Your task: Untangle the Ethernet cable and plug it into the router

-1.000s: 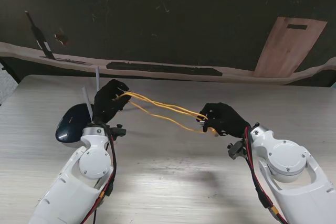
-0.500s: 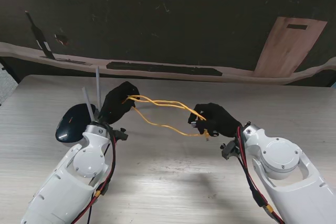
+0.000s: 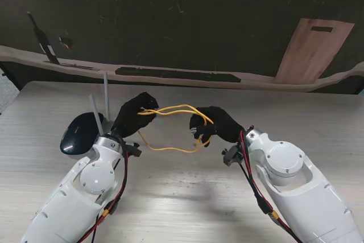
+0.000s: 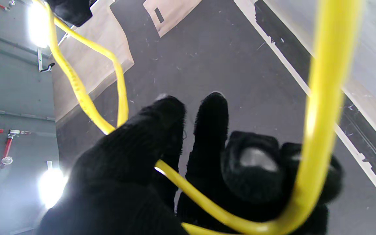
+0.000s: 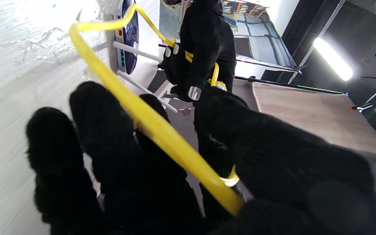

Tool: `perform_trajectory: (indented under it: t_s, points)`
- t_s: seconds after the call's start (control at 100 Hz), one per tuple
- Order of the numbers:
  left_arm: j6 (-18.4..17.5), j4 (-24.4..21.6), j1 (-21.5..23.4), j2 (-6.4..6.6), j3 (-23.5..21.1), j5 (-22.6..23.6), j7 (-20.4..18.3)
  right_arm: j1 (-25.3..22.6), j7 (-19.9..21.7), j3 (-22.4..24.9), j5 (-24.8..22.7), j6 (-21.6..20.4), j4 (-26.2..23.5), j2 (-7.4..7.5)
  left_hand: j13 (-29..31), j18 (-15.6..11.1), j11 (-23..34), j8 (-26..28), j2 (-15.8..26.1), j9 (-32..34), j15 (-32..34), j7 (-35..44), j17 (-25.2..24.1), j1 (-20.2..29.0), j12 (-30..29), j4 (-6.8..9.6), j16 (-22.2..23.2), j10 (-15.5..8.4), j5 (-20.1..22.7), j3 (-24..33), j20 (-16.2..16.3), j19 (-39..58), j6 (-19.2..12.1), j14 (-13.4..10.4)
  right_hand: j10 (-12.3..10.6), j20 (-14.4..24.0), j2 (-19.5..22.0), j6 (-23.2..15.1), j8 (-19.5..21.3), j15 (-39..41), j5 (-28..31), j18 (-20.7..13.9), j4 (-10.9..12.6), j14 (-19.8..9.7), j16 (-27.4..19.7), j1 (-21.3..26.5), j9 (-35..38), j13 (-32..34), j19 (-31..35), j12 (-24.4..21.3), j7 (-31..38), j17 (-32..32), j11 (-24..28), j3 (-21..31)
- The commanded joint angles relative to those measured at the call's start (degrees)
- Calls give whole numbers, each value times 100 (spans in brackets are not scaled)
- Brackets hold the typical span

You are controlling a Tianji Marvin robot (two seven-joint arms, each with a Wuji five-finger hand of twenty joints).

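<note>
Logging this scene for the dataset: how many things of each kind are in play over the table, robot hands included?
Yellow Ethernet cable: 1
Dark router with white antennas: 1
Black-gloved robot hands, left robot hand and right robot hand: 2
Total: 4

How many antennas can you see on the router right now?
2. Both antennas stand upright at the router's right edge, just left of the left hand; more may be hidden behind that hand.

Left hand [image 3: 135, 115], right hand [image 3: 212, 124] clenched; seemingly gripping.
</note>
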Motion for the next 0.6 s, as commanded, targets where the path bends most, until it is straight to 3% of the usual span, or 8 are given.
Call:
perform_trajectory:
  t_s: [0.0, 0.11, 0.19, 0.26, 0.36, 0.43, 0.51, 0.59]
  points:
    - [101, -67, 41, -14, 40, -71, -157, 43, 33, -99, 48, -10, 20, -89, 226, 47, 844, -141, 391, 282, 696, -140, 500, -111, -25, -159, 29, -153, 349, -547, -131, 1109, 99, 198, 67, 23, -222, -241, 223, -892, 237, -46, -158, 111, 23, -117, -265, -598, -564, 1, 122, -745, -217, 121]
    - [222, -105, 76, -32, 75, -283, -212, 125, -83, -243, 213, -110, 109, -146, 216, 159, 1163, -268, 1061, 749, 998, -252, 539, 32, 182, -25, 37, -33, 720, -1652, 13, 1402, 206, 495, -59, -161, -427, -241, 411, -2489, 480, -1009, -225, -318, -98, -277, -823, -1922, -1910, -140, 156, -1996, -720, 179]
    - [339, -126, 102, -54, 101, -334, -174, 171, -165, -332, 377, -213, 177, -191, 212, 220, 1245, -295, 1204, 921, 1086, -278, 534, 30, 227, -12, 53, 7, 784, -1819, 52, 1432, 283, 640, -202, -243, -688, -224, 777, -3084, 650, -1667, -281, -710, -241, -394, -1199, -2625, -2748, -147, 315, -2584, -831, 256]
    - [451, -135, 124, -73, 118, -281, -70, 197, -220, -387, 516, -283, 219, -226, 210, 243, 1274, -301, 1274, 997, 1108, -296, 532, 18, 238, -9, 55, 14, 798, -1856, 57, 1425, 304, 682, -277, -307, -924, -212, 1177, -3226, 647, -1921, -304, -871, -286, -433, -1323, -2814, -3158, -116, 502, -2696, -789, 320]
    - [567, -137, 146, -98, 131, -208, 65, 208, -278, -433, 766, -362, 252, -274, 206, 277, 1280, -305, 1356, 1032, 1114, -340, 530, 0, 243, -3, 47, 44, 821, -1903, 66, 1414, 361, 737, -379, -386, -1189, -326, 1788, -3141, 189, -1745, -263, -827, -270, -122, -1230, -2421, -3195, -33, 704, -2294, -576, 496]
    - [616, -128, 152, -118, 142, -190, 146, 203, -297, -441, 1001, -382, 255, -311, 204, 320, 1276, -297, 1357, 1015, 1100, -367, 526, 15, 247, 11, 36, 79, 822, -1932, 74, 1401, 376, 781, -333, -499, -930, -514, 1992, -2999, -548, -1512, -97, -686, -278, 536, -1257, -1770, -2746, -32, 763, -1738, -399, 538]
    - [676, -103, 145, -137, 165, -141, 240, 171, -279, -412, 1287, -296, 209, -344, 203, 351, 1267, -303, 1329, 988, 1096, -397, 524, 43, 248, 30, 30, 101, 813, -1939, 81, 1391, 405, 790, -224, -505, -533, -540, 1601, -2628, -907, -937, -116, -602, -228, 845, -1073, -1023, -1911, -81, 594, -871, -266, 1045]
    - [777, -54, 125, -163, 206, -36, 381, 135, -207, -360, 1576, -104, 148, -365, 202, 397, 1254, -322, 1279, 956, 1071, -451, 522, 62, 248, 66, 17, 127, 803, -1938, 93, 1375, 456, 811, -25, -250, -113, -410, 952, -1512, -863, -398, -206, -477, 107, 1013, -630, 112, -535, -117, 340, 502, -169, 1014]
